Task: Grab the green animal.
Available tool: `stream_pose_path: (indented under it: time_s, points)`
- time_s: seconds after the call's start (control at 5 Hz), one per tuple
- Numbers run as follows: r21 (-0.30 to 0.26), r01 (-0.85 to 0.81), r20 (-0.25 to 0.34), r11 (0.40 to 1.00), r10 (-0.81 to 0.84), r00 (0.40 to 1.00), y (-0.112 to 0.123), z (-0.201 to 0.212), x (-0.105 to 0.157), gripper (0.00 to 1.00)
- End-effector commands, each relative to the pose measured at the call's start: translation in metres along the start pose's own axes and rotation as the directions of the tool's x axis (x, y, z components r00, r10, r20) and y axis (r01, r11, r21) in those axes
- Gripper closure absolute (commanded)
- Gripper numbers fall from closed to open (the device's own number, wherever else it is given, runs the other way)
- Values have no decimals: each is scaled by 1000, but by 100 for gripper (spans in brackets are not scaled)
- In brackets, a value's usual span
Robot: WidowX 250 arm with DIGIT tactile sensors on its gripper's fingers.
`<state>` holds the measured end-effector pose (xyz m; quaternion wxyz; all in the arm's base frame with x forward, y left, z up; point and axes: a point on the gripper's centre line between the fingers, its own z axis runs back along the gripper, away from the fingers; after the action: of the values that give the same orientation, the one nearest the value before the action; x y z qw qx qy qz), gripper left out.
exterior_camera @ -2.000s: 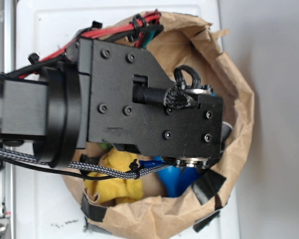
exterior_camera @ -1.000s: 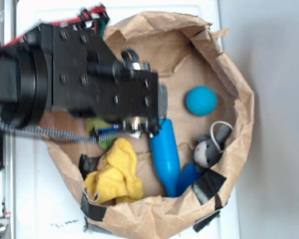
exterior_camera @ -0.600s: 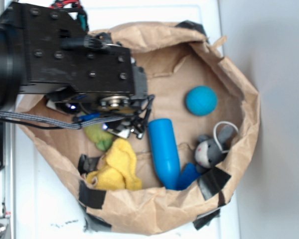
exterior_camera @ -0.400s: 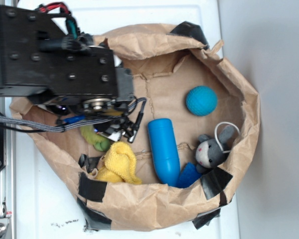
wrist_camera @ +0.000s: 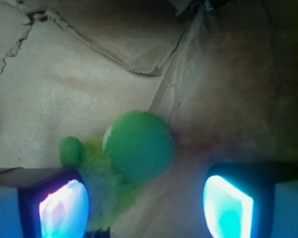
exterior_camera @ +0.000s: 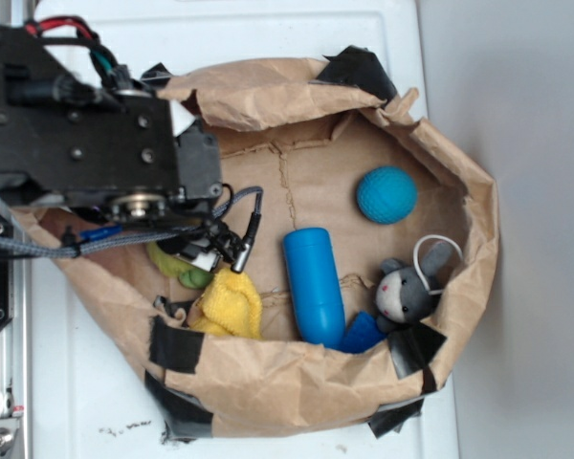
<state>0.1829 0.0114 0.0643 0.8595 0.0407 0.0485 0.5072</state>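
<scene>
The gripper (wrist_camera: pixel 146 198) is hanging with its jaws spread wide over the green animal (wrist_camera: pixel 134 148), which is lying on the floor of the paper bag (exterior_camera: pixel 268 382). The toy is sitting nearer the left pad (wrist_camera: pixel 64 208), leaving bare paper toward the right one, and from outside it is peeking out between the arm and the yellow cloth (exterior_camera: pixel 228 306).

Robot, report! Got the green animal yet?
Gripper open, holding nothing. Green animal between the fingers, nearer one side, not grabbed. Yellow cloth right beside it in the paper bag.

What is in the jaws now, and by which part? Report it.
Nothing is held. The gripper is open, the green animal lying between its jaws, ungrasped.
</scene>
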Motion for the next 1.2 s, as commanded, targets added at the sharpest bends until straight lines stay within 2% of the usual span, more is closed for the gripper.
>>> stream_pose_path:
  time_s: [0.0, 0.2, 0.4, 0.8, 1.0]
  points:
    - [-84, -134, -89, 987, 127, 988, -2, 3, 11, 0]
    - [-121, -161, -105, 979, 149, 983, -14, 4, 10, 0]
    - [-152, -146, -88, 978, 134, 987, -18, 0, 7, 0]
    - [-107, -124, 5, 987, 125, 992, -25, -39, 4, 0]
    - [-105, -129, 26, 986, 132, 991, -27, -44, 3, 0]
